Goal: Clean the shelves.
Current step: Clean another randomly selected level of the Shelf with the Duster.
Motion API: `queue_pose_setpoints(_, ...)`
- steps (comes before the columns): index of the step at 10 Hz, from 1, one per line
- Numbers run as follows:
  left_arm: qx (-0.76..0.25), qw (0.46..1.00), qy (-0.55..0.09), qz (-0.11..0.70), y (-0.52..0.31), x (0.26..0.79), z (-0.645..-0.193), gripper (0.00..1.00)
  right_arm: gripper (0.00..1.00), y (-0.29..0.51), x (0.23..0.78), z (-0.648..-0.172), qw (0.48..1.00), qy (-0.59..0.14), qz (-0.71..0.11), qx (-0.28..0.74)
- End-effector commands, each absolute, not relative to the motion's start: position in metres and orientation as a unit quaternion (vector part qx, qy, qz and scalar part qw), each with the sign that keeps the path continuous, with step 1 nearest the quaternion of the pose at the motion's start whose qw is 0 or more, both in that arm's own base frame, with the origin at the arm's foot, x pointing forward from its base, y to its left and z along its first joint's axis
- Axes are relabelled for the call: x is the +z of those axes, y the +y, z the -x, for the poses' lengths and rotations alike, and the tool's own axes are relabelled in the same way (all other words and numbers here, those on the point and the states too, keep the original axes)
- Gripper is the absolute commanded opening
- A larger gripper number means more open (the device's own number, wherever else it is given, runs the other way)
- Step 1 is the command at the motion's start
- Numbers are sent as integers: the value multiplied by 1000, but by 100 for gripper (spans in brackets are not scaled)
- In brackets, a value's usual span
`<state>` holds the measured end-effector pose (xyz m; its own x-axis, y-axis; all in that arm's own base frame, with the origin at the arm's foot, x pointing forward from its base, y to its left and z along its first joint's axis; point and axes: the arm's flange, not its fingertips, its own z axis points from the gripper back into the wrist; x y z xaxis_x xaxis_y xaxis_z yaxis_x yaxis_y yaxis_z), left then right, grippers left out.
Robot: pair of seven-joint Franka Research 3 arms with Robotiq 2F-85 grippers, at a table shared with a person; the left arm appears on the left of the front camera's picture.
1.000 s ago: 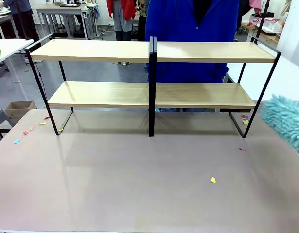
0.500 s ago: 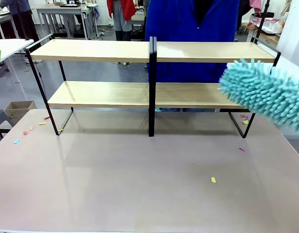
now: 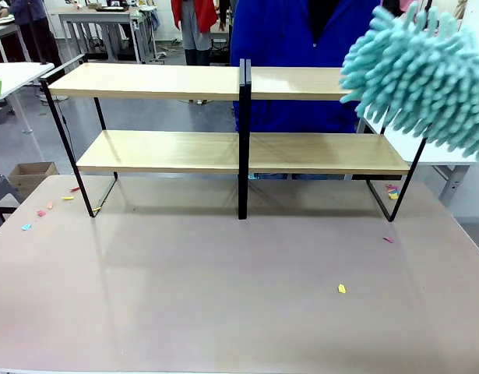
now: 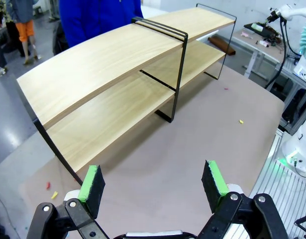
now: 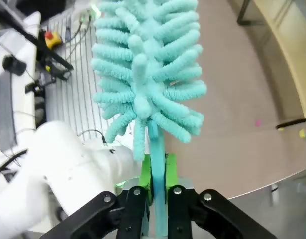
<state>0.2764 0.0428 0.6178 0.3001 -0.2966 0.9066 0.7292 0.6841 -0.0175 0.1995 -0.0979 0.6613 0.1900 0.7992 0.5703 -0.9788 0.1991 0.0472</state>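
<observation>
Now my right claw [image 5: 156, 172] is clamping tight on the fluffy turquoise chenille duster [image 3: 422, 82], raising it beside the pale wooden black-framed shelves [image 3: 223, 117] for sweeping the top board; my left claw [image 4: 152, 181] is hanging wide open, empty.

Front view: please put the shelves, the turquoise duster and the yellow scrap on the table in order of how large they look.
1. shelves, by far the widest.
2. duster, though it hangs nearer the camera, so it looks bigger than it really is.
3. yellow scrap, tiny.
</observation>
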Motion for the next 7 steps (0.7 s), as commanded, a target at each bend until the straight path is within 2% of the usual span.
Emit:
queue_pose_setpoints(1,-336,771,-492,225,43,616,-278,100,12,-114,673,-202,716,-252,-206,617)
queue_pose_setpoints(2,-336,771,-492,225,43,616,-278,100,12,-115,672,-205,728,-274,-195,598)
queue_pose_setpoints(3,-336,771,-492,225,43,616,-278,100,12,-105,668,-200,729,-230,-197,613)
queue_pose_setpoints(7,-336,771,-492,225,43,616,-278,100,12,-105,668,-200,729,-230,-197,613)
